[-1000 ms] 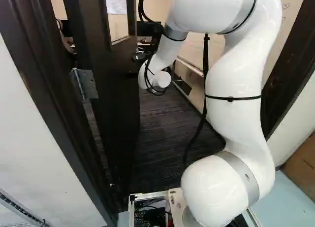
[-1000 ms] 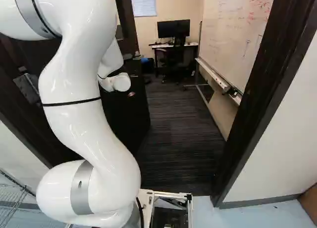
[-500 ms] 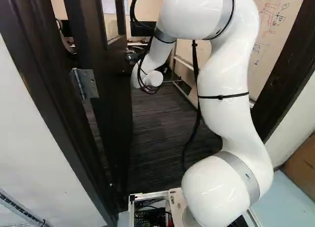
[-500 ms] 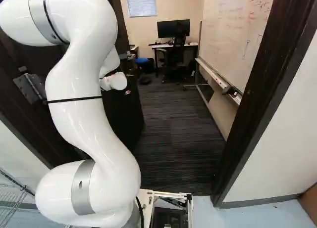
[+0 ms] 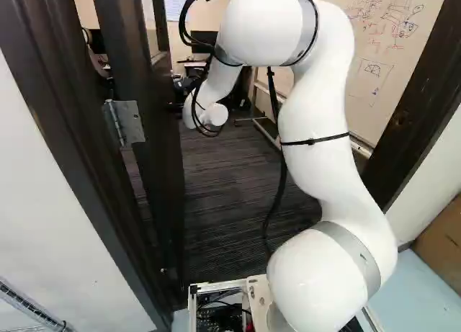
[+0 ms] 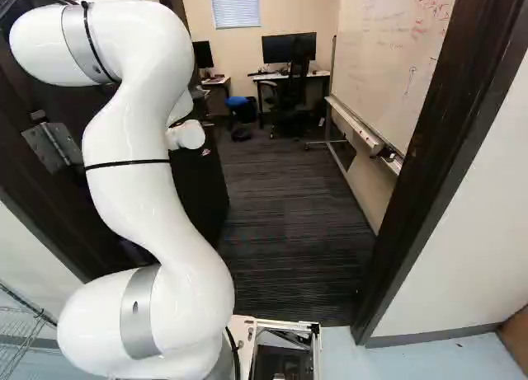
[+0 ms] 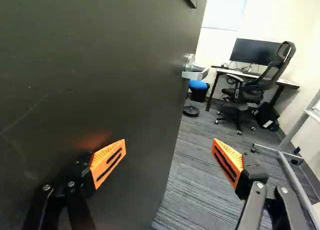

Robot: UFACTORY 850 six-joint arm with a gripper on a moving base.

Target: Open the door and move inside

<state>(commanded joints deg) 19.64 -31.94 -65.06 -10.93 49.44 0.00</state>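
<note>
- Door point(image 7: 100, 65): dark panel, upright, ajar into the room; hanging by its hinge point(image 5: 128, 122) at the left of the left base view, with its face running forward from the hinged edge
- Gripper point(image 7: 169, 142): two fingers with orange pads point(image 7: 108, 159), standing wide apart and pinching nothing; the jaws are pointing ahead along the door's face, toward its free edge
- Principal relation: the door is lying to one side of the jaws, not between them; one finger is standing before its face, the other is reaching out over the carpet point(image 7: 190, 175) past the free edge; contact with the face is not showing clearly
- Long axis: the panel is standing tall, its width leading away from the arm point(image 5: 313, 123), about in line with the gripper's reach
- Lever handle point(image 7: 196, 73): sitting ahead of the gripper at the door's free edge, well apart from both fingers
- Opening: a broad way is lying between the free edge and the opposite door jamb point(image 6: 445, 166); the base point(image 6: 285, 324) is waiting at the near edge of the carpet
- Judgement: opening seems to be nearing its end, entry pending; the coming move is probably calling for a sideways push on the face, away from the opening, then a drive forward
- Risk: the door may be swinging back, or the outer finger may be slipping past the free edge and losing the face
</note>
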